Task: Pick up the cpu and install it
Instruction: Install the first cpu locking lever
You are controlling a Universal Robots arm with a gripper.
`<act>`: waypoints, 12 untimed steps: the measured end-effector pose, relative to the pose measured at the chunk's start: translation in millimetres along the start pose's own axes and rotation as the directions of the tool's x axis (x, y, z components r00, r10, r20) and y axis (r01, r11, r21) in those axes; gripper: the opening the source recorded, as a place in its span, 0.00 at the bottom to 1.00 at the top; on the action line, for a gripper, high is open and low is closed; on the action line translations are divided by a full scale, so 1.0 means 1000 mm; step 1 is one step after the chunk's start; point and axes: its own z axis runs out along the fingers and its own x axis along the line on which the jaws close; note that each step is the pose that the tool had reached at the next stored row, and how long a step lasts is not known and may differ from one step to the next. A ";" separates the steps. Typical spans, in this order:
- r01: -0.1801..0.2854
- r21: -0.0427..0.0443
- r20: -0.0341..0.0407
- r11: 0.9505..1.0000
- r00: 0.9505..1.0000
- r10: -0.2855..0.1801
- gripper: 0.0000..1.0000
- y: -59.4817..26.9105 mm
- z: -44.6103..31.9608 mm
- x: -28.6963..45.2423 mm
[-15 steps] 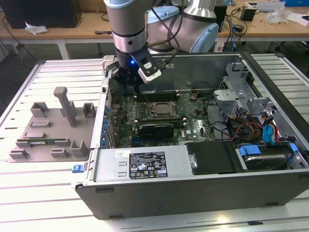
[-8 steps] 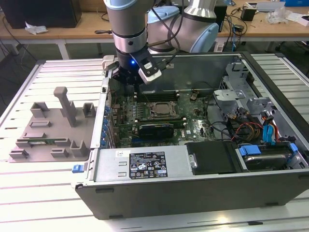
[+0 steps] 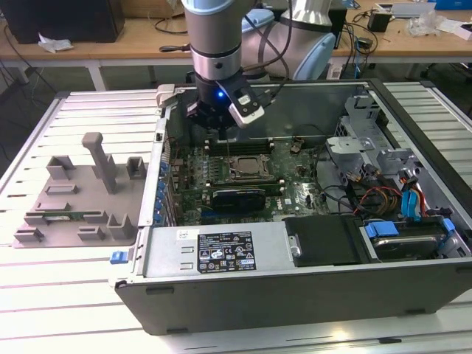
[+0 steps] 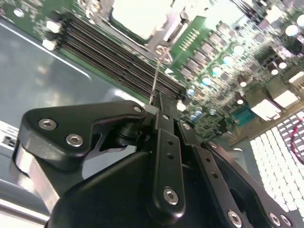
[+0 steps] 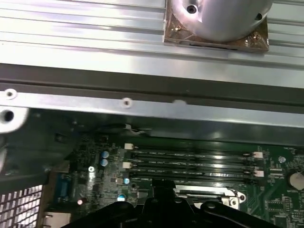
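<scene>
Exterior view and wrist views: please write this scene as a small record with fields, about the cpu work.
setting: open computer case on a slatted table
end effector: above the motherboard, near the memory slots; shut, nothing seen held
cpu: seems to lie in the socket frame, a pale square in the second wrist view
fixture tray: on the table, at the exterior view's left of the case

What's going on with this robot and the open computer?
A robot arm's gripper hangs inside the open computer case, low over the motherboard beside the memory slots and the processor socket. What looks like the chip, a pale square, lies in that socket. A grey tray lies outside the case, at the exterior view's left.
</scene>
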 end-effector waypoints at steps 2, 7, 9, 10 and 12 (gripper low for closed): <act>0.000 0.000 -0.001 1.000 1.000 0.000 0.11 -0.0004 0.0002 -0.0051; -0.001 0.000 -0.003 1.000 1.000 0.001 0.11 -0.0015 0.0007 -0.0199; -0.001 0.000 -0.003 1.000 1.000 0.001 0.11 -0.0016 0.0007 -0.0204; -0.001 0.000 -0.003 1.000 1.000 0.001 0.11 -0.0016 0.0007 -0.0204; -0.002 0.000 -0.002 1.000 1.000 0.002 0.11 -0.0016 0.0011 -0.0204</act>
